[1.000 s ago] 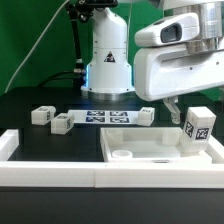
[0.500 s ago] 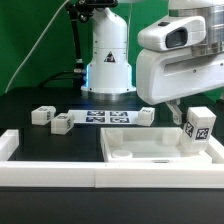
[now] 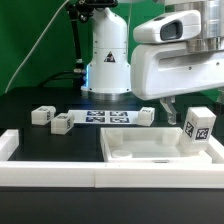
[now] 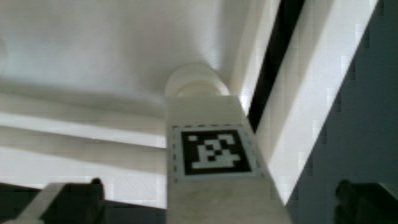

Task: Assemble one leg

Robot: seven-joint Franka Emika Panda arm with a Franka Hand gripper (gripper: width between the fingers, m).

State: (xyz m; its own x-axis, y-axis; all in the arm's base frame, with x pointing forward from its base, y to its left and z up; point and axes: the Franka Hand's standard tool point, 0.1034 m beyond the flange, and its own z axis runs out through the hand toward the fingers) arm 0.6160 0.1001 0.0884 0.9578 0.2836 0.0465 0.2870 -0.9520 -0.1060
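Gripper: two-finger gripper (image 4: 217, 202), fingers apart, one on each side of the leg w/ gaps showing; not clamped on anything.
Leg: small white plastic square-section post w/ black-and-white tags (image 3: 198, 128), upright in the tray, at the tray end toward the worktop edge on the exterior view's right.
Tray: large flat white square rimmed piece (image 3: 160, 147), near the worktop edge closest to the exterior cam.
Spare posts (image 3: 42, 115) (image 3: 62, 123) (image 3: 147, 116): three alike, loose mid-worktop beside the marker board (image 3: 105, 118).
Done: leg prob. set in its socket.
Left: can't tell if fully seated; maybe a final twist, then back off.
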